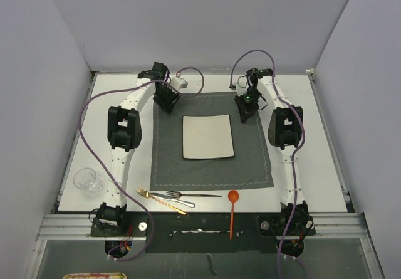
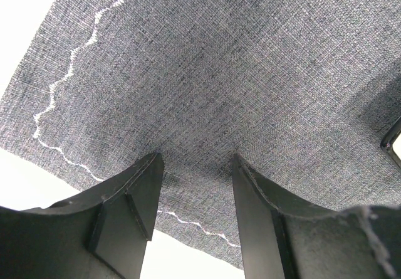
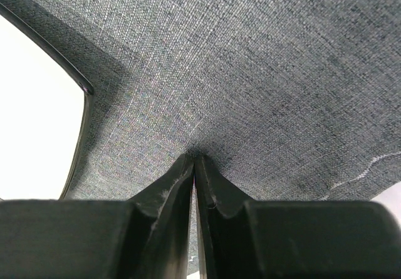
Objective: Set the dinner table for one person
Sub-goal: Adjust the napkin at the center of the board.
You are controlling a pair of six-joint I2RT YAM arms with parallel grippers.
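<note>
A dark grey stitched placemat lies on the white dinner table, with a square off-white plate at its middle. My left gripper stands at the mat's far left corner. In the left wrist view this gripper is open, its fingertips resting apart on the placemat just inside the white stitching. My right gripper is at the far right corner. Seen from the right wrist, it is shut, tips pinched on the placemat, with the plate to its left.
Near the table's front edge lie a gold fork, a dark-handled fork, a silver knife and an orange spoon that overhangs the edge. A clear glass stands at the front left. Walls close in the table on three sides.
</note>
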